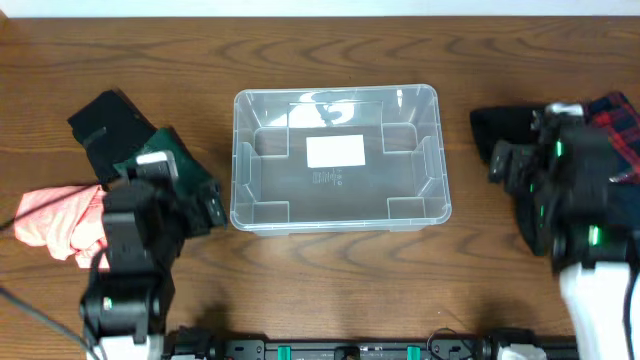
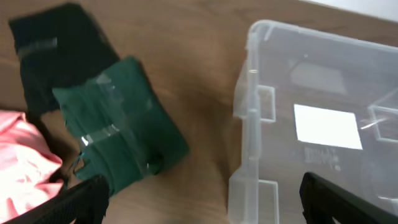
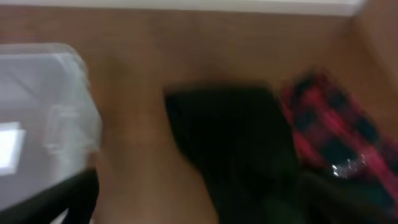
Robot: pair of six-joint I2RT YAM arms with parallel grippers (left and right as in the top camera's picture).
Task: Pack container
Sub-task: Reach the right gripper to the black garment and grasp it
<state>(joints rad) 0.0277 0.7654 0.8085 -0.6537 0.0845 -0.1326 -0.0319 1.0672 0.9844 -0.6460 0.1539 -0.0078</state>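
Container (image 1: 336, 226) sits mid-table between the two arms, open side up, long axis running left to right in the overhead view. Empty: only the white label (image 1: 335, 150) on its base shows through. Nothing packed yet.

Left gripper (image 2: 202, 200): fingers spread wide, holding nothing, one tip at each lower corner of the wrist view. Green folded bundle (image 2: 118, 134), banded with clear tape, lies ahead toward the left finger, long axis slanting. The container's short left wall lies ahead toward the right finger. Black cloth (image 2: 53, 59) lies beyond the bundle, touching it; pink cloth (image 2: 22, 162) at far left.

Right gripper (image 3: 199, 202): view blurred; fingers look parted, nothing between them. Black garment (image 3: 230, 143) lies straight ahead, red plaid cloth (image 3: 336, 124) just beside it on the right, container off to the left.

Judgement: left arm is nearer the container. Black garment looks the likeliest first pick, then a short carry leftward over the rim.
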